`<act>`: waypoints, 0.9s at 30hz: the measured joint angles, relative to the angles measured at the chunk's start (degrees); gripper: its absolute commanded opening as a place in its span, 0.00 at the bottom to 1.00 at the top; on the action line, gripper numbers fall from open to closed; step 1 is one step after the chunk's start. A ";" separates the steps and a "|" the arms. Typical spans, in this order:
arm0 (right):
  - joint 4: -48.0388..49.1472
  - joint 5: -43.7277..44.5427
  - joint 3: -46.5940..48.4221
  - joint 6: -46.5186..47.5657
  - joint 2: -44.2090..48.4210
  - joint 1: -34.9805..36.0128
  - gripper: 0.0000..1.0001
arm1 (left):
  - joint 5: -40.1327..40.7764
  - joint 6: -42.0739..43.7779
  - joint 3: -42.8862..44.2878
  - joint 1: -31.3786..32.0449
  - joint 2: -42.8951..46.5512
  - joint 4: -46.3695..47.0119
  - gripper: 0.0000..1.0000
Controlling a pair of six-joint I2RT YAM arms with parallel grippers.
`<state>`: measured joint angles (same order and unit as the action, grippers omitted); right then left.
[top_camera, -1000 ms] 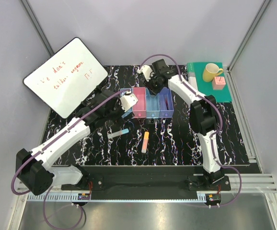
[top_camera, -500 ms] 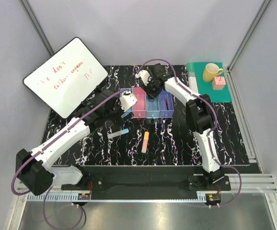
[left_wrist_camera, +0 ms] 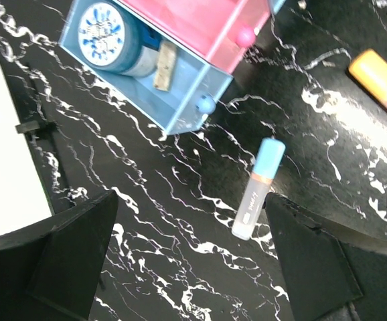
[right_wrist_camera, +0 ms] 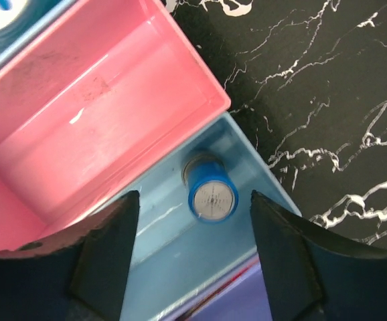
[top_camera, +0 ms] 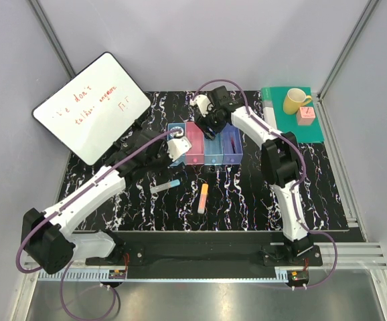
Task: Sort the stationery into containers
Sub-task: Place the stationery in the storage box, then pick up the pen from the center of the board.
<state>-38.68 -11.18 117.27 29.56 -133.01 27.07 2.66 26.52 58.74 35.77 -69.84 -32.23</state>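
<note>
Bins [top_camera: 197, 158], four in one joined row, with two grippers above, both spread wide and holding nothing.
The left gripper [left_wrist_camera: 192, 207] hung at the row's left end, the right gripper [right_wrist_camera: 195, 207] over its third bin. The left wrist view showed one blue round bottle [left_wrist_camera: 106, 33] and one small pale piece [left_wrist_camera: 165, 59] in the first bin. Only the right wrist view showed one blue cylinder [right_wrist_camera: 212, 195] in the third. Two items lay in front of the row: a grey marker [top_camera: 165, 185] and an orange bar [top_camera: 203, 198]. The purple bin [top_camera: 231, 160] held something dark, hard to make out.
</note>
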 measured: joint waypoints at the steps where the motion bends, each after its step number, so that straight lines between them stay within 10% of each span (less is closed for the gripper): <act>1: -0.22 0.00 -0.52 -0.35 0.90 -0.02 0.78 | -0.22 0.37 -0.42 0.00 0.02 -0.07 0.99; 17: -0.24 0.00 -10.29 -10.56 30.88 0.04 0.82 | -5.68 14.80 -10.60 -0.13 -3.67 1.07 0.99; 27: -2.62 -0.33 -11.56 -12.13 32.89 0.04 0.82 | -12.63 22.05 -9.27 -0.20 -15.10 1.14 0.99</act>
<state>-41.30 -11.51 105.71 17.43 -100.12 27.11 -9.98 48.58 49.47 35.57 -84.95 -31.09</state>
